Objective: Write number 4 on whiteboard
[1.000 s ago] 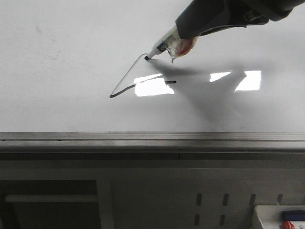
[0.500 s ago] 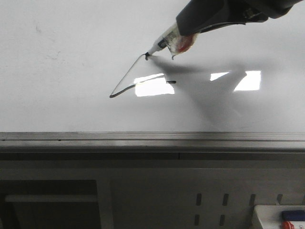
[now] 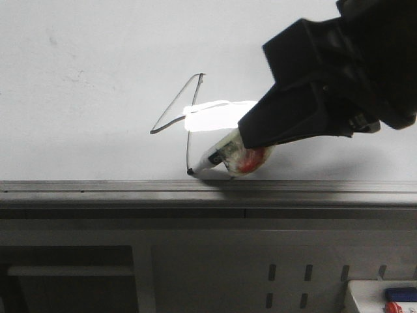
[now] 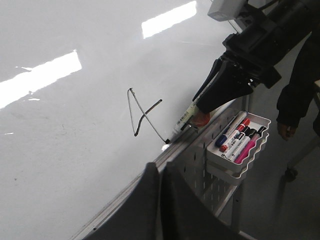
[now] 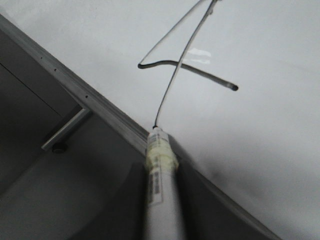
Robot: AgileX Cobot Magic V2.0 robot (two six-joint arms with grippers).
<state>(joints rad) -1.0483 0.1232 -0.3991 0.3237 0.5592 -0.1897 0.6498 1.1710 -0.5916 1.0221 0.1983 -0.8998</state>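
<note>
Black ink now runs from the apex to the frame [image 3: 208, 189] at six o'clock: within a second the right gripper [image 3: 244, 153], jaws clamped on the marker [image 3: 218, 156], drew the stem, seemingly completing the number 4 [image 3: 186, 124] at the bottom edge of the whiteboard [image 3: 85, 85]; left gripper [image 4: 160, 172] jaws together.

The number 4 [image 3: 189, 124] stands drawn in thin dark line on the whiteboard [image 3: 85, 78]: a slanted stroke, a short crossbar partly lost in glare, and a long stem reaching almost to the grey frame. The glossy white board shows faint smudges.
</note>
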